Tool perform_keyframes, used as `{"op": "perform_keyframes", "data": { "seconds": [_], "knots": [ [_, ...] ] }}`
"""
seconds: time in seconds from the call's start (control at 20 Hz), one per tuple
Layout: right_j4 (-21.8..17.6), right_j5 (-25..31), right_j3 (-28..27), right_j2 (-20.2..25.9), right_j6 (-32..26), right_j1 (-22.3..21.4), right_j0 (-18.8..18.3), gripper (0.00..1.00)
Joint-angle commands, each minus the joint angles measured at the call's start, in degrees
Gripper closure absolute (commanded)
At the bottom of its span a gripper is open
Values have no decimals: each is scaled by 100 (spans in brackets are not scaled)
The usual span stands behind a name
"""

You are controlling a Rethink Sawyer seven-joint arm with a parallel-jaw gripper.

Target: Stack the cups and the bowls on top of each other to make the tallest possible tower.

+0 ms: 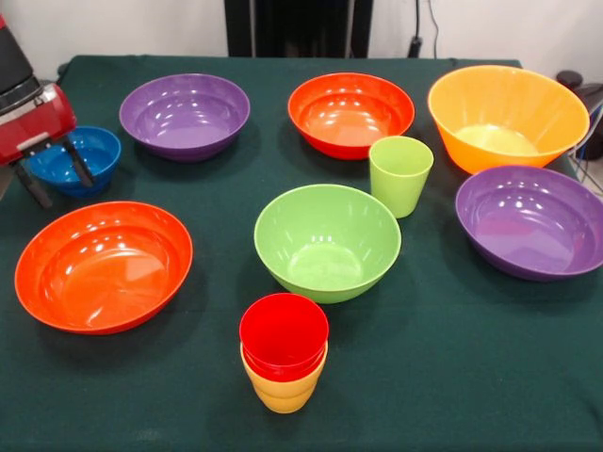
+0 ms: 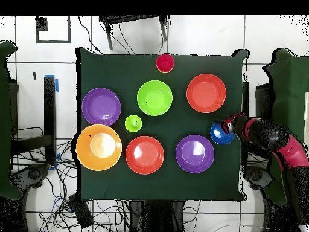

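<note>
Front view: your gripper (image 1: pixel 55 179) hangs at the frame's left edge, fingers spread astride the small blue bowl's (image 1: pixel 80 156) near rim. The red-on-yellow cup stack (image 1: pixel 284 363) waits at bottom center, well apart, lower right.

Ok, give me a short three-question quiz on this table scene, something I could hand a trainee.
1. True or false: the red cup sits nested in the yellow cup.
2. Which bowl is the gripper at? A) the large orange bowl B) the small blue bowl C) the light green bowl
3. Fill in: the light green cup stands upright and alone between the light green bowl and the ______ bowl, in the front view.

Key: 1 true. 2 B: its open fingers straddle the blue bowl's rim. 3 large orange.
</note>
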Motion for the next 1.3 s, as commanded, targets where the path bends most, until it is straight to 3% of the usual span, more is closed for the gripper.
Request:
{"op": "perform_keyframes", "data": {
  "seconds": [0.05, 0.25, 0.4, 0.75, 1.05, 1.3],
  "knots": [
    [-395, 11, -320, -160, -983, -22, 319, 0],
    [-154, 183, 269, 56, -706, -711, 264, 0],
    [-35, 302, 407, 125, -629, -950, 269, 0],
    [-20, 232, 461, 47, -679, -890, 278, 0],
    [-101, 65, 651, -59, -692, -859, 48, 0],
    [-274, -84, 551, -194, -787, -560, -46, 0]
  ]
}}
